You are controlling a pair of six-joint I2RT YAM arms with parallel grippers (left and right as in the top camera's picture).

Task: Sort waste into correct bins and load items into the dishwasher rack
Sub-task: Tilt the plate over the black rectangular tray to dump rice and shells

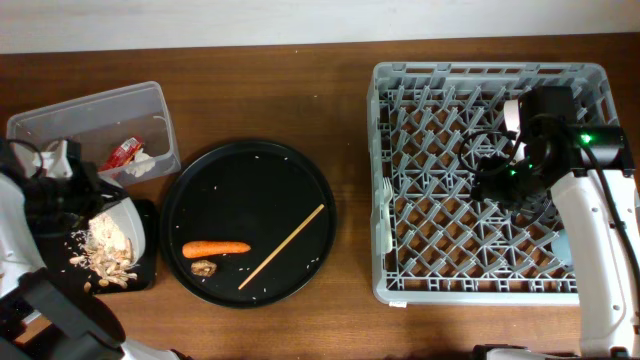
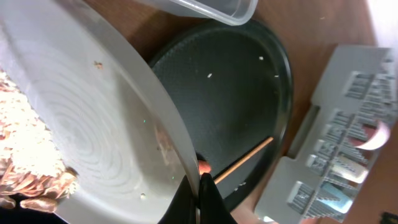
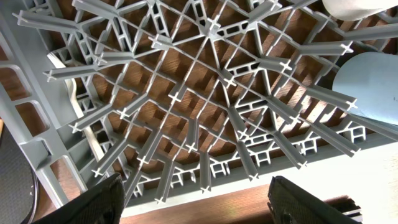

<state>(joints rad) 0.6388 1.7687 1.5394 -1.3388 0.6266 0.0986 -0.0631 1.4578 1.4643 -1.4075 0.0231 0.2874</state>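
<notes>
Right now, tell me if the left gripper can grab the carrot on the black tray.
Probably not yet: the left gripper is shut on the plate. The carrot itself lies uncovered.

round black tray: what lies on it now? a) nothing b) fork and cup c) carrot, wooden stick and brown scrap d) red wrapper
c: an orange carrot, a thin wooden stick and a small brown scrap lie on the round black tray.

A dark brown wooden table (image 1: 330, 90) meets a pale surface (image 1: 300, 20) along its far edge.
</notes>
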